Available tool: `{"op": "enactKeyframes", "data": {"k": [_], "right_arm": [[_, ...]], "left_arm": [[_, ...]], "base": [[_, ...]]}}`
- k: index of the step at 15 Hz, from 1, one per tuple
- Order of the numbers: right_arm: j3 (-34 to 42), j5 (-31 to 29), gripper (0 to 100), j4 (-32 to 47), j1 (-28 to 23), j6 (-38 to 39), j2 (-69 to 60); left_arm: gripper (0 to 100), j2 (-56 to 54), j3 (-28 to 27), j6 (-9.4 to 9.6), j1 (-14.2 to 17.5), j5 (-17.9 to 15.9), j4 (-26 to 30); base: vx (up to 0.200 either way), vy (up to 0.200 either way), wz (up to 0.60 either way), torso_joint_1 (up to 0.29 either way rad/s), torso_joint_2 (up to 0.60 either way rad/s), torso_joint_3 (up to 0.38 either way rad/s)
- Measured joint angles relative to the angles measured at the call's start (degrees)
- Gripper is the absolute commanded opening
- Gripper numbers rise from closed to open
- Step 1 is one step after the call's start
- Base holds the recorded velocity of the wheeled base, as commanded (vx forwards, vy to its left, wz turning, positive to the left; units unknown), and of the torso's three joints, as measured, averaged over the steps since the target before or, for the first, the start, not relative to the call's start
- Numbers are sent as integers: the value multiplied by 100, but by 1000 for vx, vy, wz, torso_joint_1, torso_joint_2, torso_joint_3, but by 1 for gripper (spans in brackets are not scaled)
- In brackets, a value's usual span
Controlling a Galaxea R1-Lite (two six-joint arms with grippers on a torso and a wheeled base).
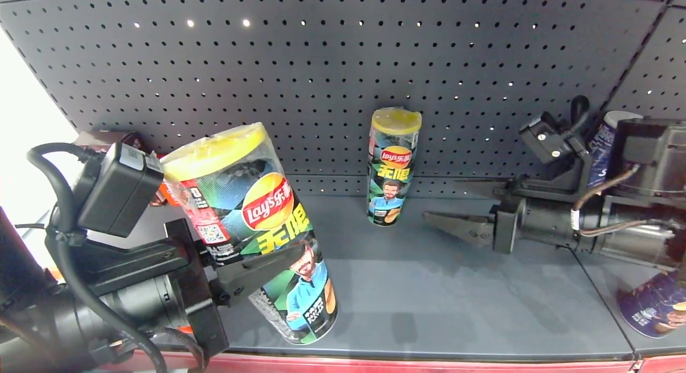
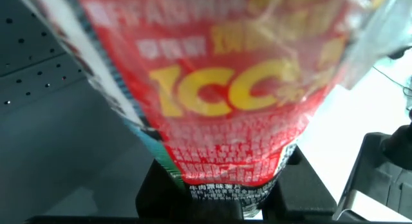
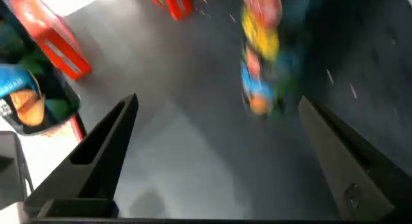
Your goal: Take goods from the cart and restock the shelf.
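At lower left, my left gripper (image 1: pixel 268 266) clasped a tilted can (image 1: pixel 252 212) not yet set upright on the shelf (image 1: pixel 455 308); a second can (image 1: pixel 391 169) stood placed mid-frame; my right gripper (image 1: pixel 434 219) gaped empty.

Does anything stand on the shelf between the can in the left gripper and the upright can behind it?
Nothing visible does. The shelf between held can and upright can is bare; the open right gripper hangs on the upright can's other side.
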Motion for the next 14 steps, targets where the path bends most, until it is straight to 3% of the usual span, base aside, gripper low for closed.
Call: {"op": "enactKeyframes", "data": {"k": [2, 4, 7, 14], "right_arm": [[-297, 690, 100, -577, -222, -158, 560], [-507, 931, 100, -968, -395, -195, 1034], [-817, 964, 100, -1029, -480, -204, 1484], [-1189, 973, 100, -1053, -317, -206, 2032]], "left_arm": [[0, 1, -5, -1, 171, -222, 0], [0, 1, 2, 2, 408, -486, 0], [0, 4, -5, 5, 627, -677, -2], [0, 12, 48, -9, 690, -688, 0]], "base": [[0, 0, 0, 0, 0, 0], [0, 0, 0, 0, 0, 0], [0, 0, 0, 0, 0, 0], [0, 0, 0, 0, 0, 0]]}}
